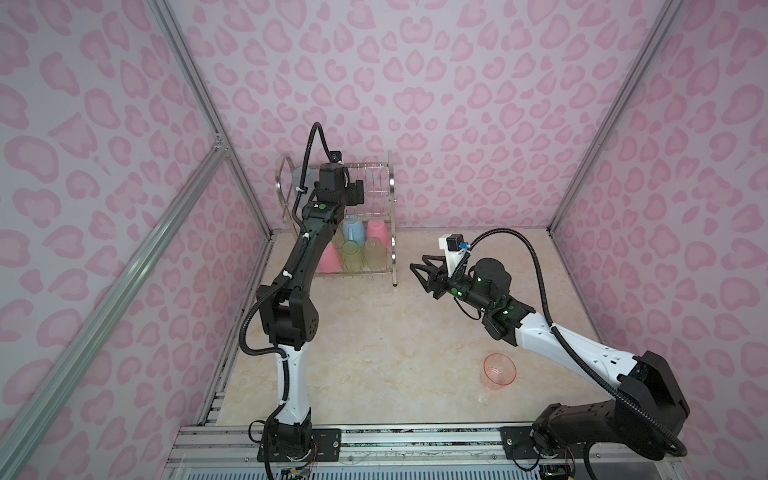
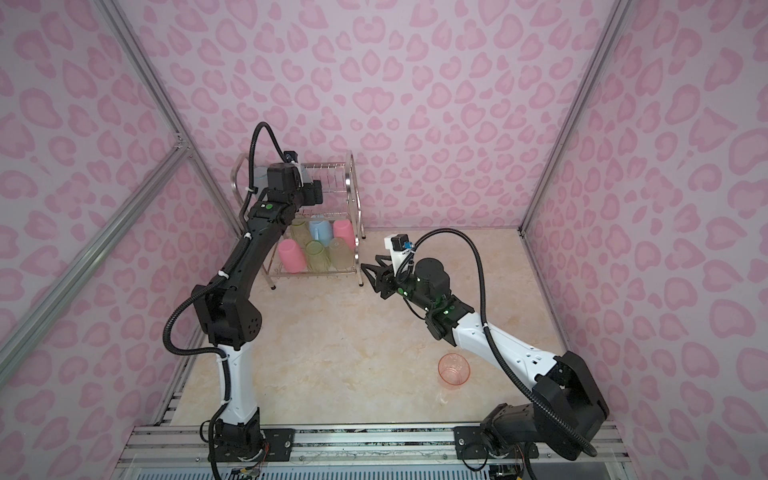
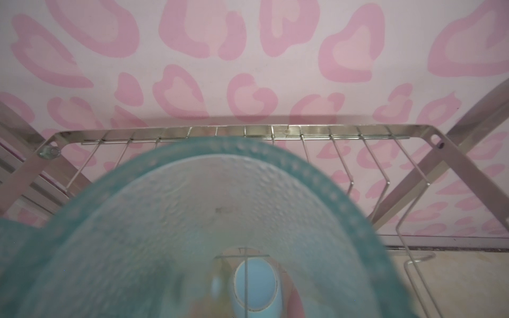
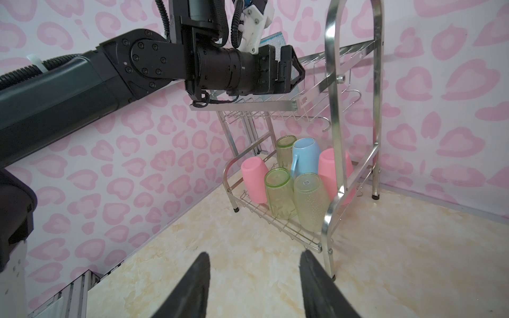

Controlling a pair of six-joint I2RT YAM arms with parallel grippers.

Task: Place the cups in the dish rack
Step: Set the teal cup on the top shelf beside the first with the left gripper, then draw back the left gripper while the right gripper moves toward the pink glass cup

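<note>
Rack (image 1: 390, 183): shiny chrome wire, two tiers; 11 o'clock on the marbled desk (image 1: 374, 353).
Lower tier: two opaque pink cups (image 4: 254, 179), three translucent green cups (image 4: 278, 192), one handled blue mug (image 4: 304, 154).
Teal cup (image 3: 220, 206): dimpled, translucent, at the upper tier by my left tool (image 4: 293, 73); whether I grip it, I cannot tell.
Peach cup (image 1: 498, 370): one, clear, on the desk, 5 o'clock.
Right tool (image 1: 417, 266): released, jaws apart, empty.

No word, brand or number can be read in any view. The upturned base of the dotted green cup (image 4: 311, 201) carries a small round moulded mark (image 4: 305, 182), too small to read. The teal cup (image 3: 206, 234) shows a tiny dark mark (image 3: 220, 210), blurred.
</note>
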